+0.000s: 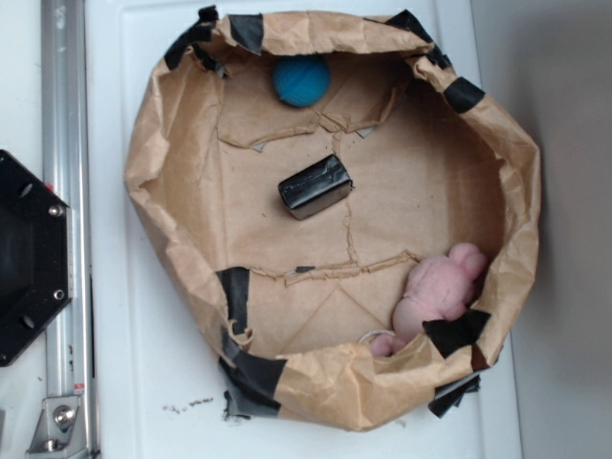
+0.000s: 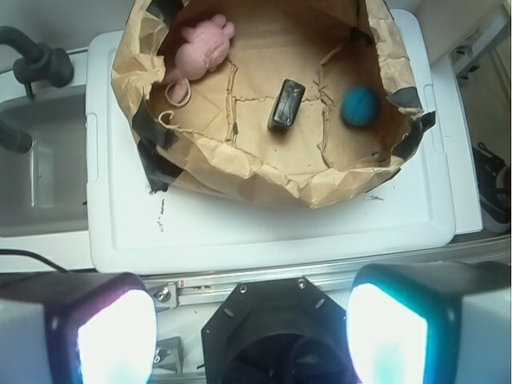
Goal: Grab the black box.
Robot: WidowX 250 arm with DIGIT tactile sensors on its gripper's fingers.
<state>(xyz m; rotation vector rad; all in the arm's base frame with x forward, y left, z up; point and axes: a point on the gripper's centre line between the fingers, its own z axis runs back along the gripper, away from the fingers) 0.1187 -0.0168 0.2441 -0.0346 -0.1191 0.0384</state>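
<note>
The black box [image 1: 315, 186] is a small glossy block lying on the floor of a brown paper basket [image 1: 163, 172], near its middle. It also shows in the wrist view [image 2: 286, 104], below and far ahead of the camera. My gripper [image 2: 252, 336] is open and empty, its two fingers [image 2: 116, 340] spread wide at the bottom of the wrist view, high above the robot base and well short of the basket. The gripper is out of the exterior view.
A blue ball [image 1: 301, 80] lies at the basket's far wall. A pink plush toy [image 1: 440, 292] sits in the basket's corner. Black tape patches [image 1: 234, 296] hold the paper rim. A black hexagonal plate [image 1: 29, 258] and metal rail [image 1: 62, 220] lie left of the white board [image 1: 143, 382].
</note>
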